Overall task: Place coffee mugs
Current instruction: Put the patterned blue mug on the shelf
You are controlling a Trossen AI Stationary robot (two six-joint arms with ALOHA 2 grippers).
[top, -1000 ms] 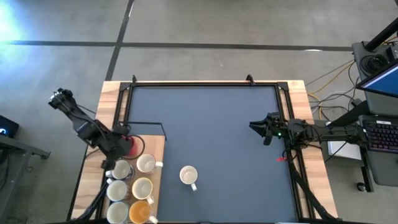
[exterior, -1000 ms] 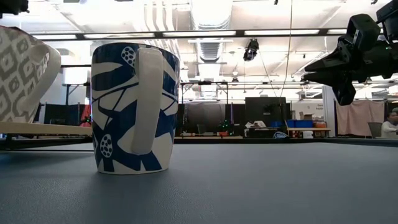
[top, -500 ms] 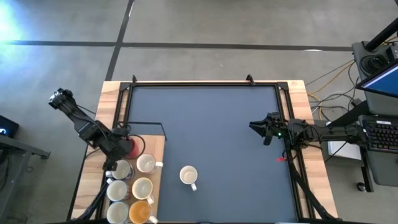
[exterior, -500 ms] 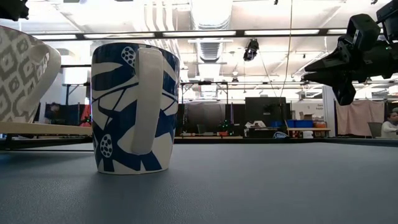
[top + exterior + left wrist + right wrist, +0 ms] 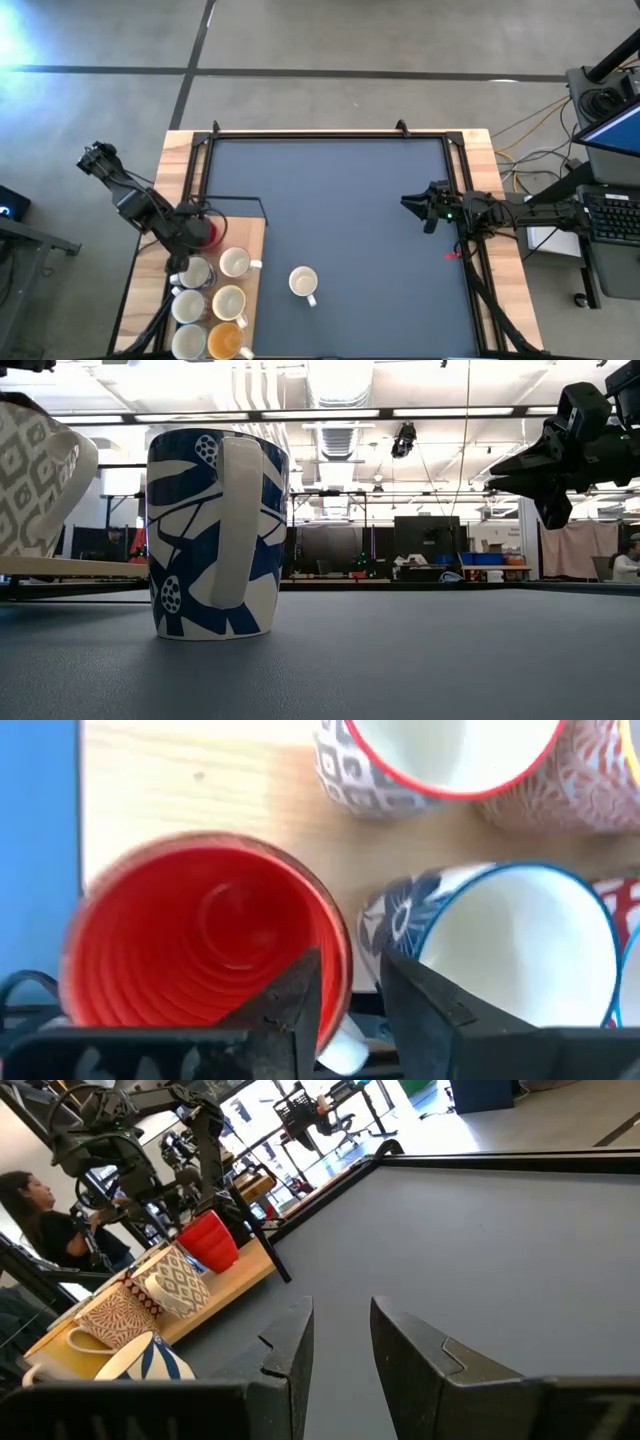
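A red mug (image 5: 200, 940) stands upright on the wooden board (image 5: 250, 232) at the table's left. My left gripper (image 5: 350, 970) points down over it, open, one finger inside the mug and one outside. Several patterned mugs (image 5: 212, 300) stand on the board nearer the front edge. A blue-and-white mug (image 5: 215, 535) stands alone on the dark mat (image 5: 350, 200). My right gripper (image 5: 415, 205) hovers open above the mat's right side, holding nothing. My left gripper comes from above, its fingers on either side of the red mug's rim (image 5: 338, 960) on the side toward a blue-rimmed mug (image 5: 510, 940). A gap shows beside the outer finger (image 5: 425, 1005). I cannot tell whether the inner finger (image 5: 295, 1000) touches the wall.
The other mugs crowd close to the red mug on the board (image 5: 200, 780). A black frame (image 5: 330, 135) borders the mat, which is bare apart from the lone mug (image 5: 303, 283). A person (image 5: 40, 1210) sits beyond the table.
My left gripper has rolled a little about its own axis above the red mug. The red mug stands where it was.
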